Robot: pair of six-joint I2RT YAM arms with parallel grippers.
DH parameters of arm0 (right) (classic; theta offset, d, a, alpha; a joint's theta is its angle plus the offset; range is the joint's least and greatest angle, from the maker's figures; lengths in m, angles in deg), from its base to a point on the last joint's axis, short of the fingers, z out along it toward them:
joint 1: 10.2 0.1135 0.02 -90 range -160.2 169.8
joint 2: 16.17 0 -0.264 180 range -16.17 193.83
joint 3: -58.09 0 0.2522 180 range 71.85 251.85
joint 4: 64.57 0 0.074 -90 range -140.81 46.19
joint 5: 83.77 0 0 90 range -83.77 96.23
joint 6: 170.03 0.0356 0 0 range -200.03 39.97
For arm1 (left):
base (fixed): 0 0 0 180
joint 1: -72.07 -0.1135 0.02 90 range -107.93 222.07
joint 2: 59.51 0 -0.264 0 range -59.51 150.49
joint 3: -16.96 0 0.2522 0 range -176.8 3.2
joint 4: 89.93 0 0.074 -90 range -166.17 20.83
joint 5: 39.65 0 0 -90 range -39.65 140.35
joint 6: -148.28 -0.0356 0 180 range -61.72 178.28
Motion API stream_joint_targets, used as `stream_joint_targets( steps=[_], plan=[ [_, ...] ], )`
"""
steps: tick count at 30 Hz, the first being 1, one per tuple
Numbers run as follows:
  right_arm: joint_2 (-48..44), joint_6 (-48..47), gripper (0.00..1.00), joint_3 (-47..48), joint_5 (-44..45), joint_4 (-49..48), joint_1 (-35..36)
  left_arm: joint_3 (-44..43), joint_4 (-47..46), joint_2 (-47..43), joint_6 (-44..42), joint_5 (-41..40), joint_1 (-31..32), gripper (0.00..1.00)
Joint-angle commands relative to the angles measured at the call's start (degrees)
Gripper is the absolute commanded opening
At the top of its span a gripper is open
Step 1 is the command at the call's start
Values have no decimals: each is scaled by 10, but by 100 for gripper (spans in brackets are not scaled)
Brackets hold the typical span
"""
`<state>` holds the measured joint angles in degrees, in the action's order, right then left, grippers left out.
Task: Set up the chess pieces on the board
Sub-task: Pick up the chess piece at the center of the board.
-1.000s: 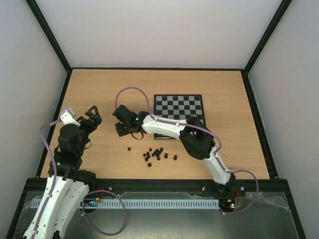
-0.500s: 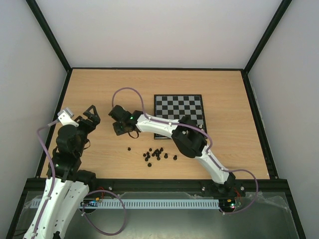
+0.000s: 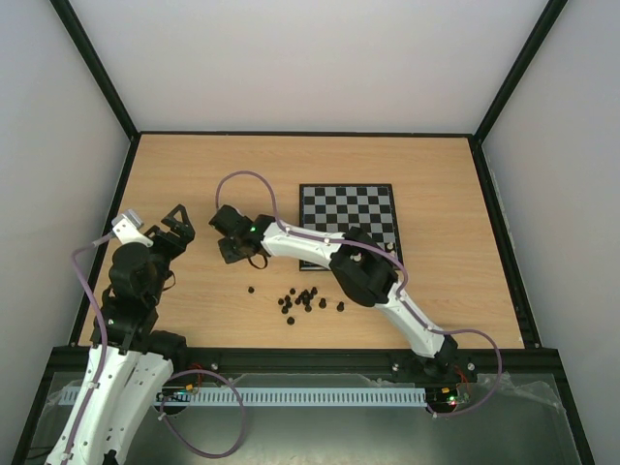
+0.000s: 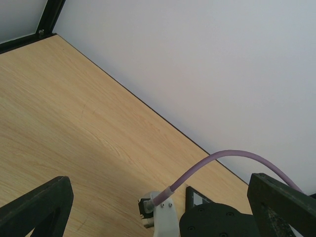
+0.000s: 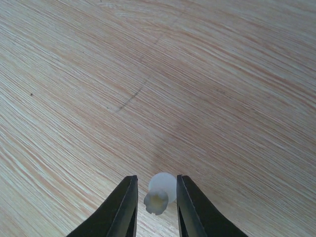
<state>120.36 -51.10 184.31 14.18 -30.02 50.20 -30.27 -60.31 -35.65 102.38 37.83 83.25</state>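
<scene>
White chess piece (image 5: 159,193) sits between tool (image 5: 155,183) fingers.

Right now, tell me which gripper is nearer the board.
Right. The right gripper hangs a short way off the board's left edge; the left gripper is farther left again, with the right gripper between it and the board.

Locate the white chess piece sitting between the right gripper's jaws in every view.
Right wrist: the white chess piece is at bottom centre, between the jaws.
Top external: not visible; it is hidden beneath the right gripper, left of the board.
Left wrist: not in it.
Shared landmark: the wooden table, seen in all three views.
</scene>
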Motion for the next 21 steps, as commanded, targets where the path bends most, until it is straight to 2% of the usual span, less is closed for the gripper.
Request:
stream_joint_targets(
  steps=[1,12,21],
  plan=[
    [17,-2,23,16,1,32,4,-14,4,-6,-4,-3,-3,99],
    [-4,-1,8,-4,10,32,3,-13,3,-7,-5,-5,-3,99],
    [-175,-5,7,-143,53,0,3,-11,0,-7,-6,-5,-3,100]
  ],
)
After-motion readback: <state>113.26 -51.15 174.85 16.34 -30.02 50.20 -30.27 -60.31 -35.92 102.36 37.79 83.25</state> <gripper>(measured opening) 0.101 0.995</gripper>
